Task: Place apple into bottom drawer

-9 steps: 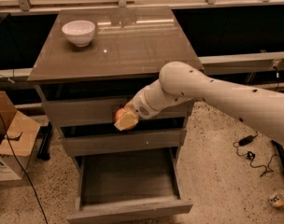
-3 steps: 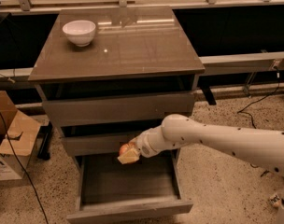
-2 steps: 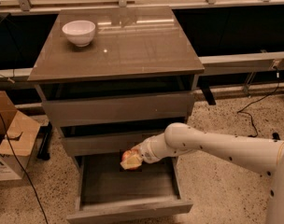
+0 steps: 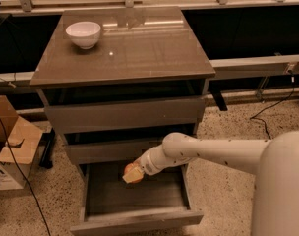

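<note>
The bottom drawer [image 4: 139, 219] of the grey-brown cabinet is pulled open toward me, its shallow tray showing. My white arm reaches in from the right. My gripper [image 4: 132, 174] is shut on the apple [image 4: 131, 170], a small red and yellowish fruit, and holds it just above the drawer's floor near its back. The two upper drawers [image 4: 125, 113] are closed.
A white bowl [image 4: 83, 34] stands on the cabinet top [image 4: 139, 48] at the back left. A cardboard box [image 4: 12, 146] sits on the floor to the left. Black cables [image 4: 272, 109] lie on the speckled floor to the right.
My arm has lowered the apple from in front of the middle drawer down into the open bottom drawer, moving almost straight down.
</note>
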`<move>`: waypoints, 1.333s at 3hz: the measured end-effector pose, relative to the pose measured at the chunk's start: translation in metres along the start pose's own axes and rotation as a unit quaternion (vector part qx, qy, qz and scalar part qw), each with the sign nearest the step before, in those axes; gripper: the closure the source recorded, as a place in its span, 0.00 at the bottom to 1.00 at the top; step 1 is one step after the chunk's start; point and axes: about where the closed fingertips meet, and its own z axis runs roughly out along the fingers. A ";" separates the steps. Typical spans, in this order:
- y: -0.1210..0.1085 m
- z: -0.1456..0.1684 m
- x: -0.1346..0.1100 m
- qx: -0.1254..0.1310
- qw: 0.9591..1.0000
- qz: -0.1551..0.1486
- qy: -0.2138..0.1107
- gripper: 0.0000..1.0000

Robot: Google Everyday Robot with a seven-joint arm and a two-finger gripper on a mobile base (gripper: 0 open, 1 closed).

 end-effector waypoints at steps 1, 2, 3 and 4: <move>-0.002 0.037 0.011 -0.012 1.000 -0.006 0.020 1.00; -0.013 0.075 0.032 -0.017 0.999 0.002 0.027 1.00; -0.020 0.102 0.053 -0.024 0.999 0.018 0.025 1.00; -0.030 0.129 0.079 -0.029 0.998 0.042 0.027 1.00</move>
